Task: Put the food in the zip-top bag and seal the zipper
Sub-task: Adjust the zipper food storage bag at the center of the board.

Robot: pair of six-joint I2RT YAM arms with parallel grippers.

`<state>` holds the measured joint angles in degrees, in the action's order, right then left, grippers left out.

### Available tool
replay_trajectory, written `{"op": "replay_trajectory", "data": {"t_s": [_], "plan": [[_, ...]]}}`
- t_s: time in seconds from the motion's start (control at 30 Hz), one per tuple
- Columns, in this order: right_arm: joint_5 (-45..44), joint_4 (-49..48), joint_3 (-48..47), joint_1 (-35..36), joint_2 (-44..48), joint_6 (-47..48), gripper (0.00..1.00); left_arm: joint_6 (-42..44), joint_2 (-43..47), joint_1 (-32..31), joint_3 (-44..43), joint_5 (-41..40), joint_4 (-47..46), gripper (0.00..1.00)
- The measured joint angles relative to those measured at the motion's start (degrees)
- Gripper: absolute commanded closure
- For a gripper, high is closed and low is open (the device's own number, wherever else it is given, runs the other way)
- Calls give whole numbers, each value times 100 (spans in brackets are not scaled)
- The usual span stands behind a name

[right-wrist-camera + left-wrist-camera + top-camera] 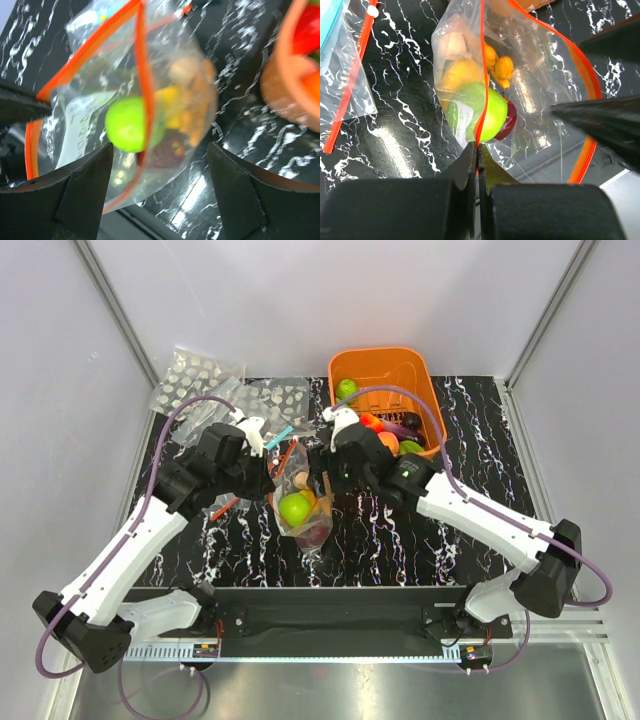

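Marbled black tabletop (380, 540) — food (480, 112) in zip-top bag (540, 75)

clear bag (540, 75), red-orange zipper (483, 60)

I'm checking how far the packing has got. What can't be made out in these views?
- Right wrist view: blurred; beyond the green apple, the food in the zip-top bag cannot be named.
- Top view: the right arm covers the orange basket's near corner, so its pieces cannot be counted.
- Left wrist view: the left gripper, shut on the zipper, hides the bag's near end.
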<state>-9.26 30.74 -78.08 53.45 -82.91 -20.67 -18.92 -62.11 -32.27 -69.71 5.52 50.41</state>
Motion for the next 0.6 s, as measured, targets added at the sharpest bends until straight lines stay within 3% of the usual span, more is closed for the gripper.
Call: {"op": "replay_trajectory", "data": {"t_s": [0.13, 0.33, 0.6], "plan": [[35, 46, -297, -487, -2, 149, 18, 4, -98, 15, 24, -55, -83, 100], [391, -76, -584, -1818, -164, 273, 14, 4, -72, 26, 164, -205, -181, 100], [855, -492, -1823, -2977, -1792, 125, 10, 7, 4, 31, 184, -212, -243, 100]]}}
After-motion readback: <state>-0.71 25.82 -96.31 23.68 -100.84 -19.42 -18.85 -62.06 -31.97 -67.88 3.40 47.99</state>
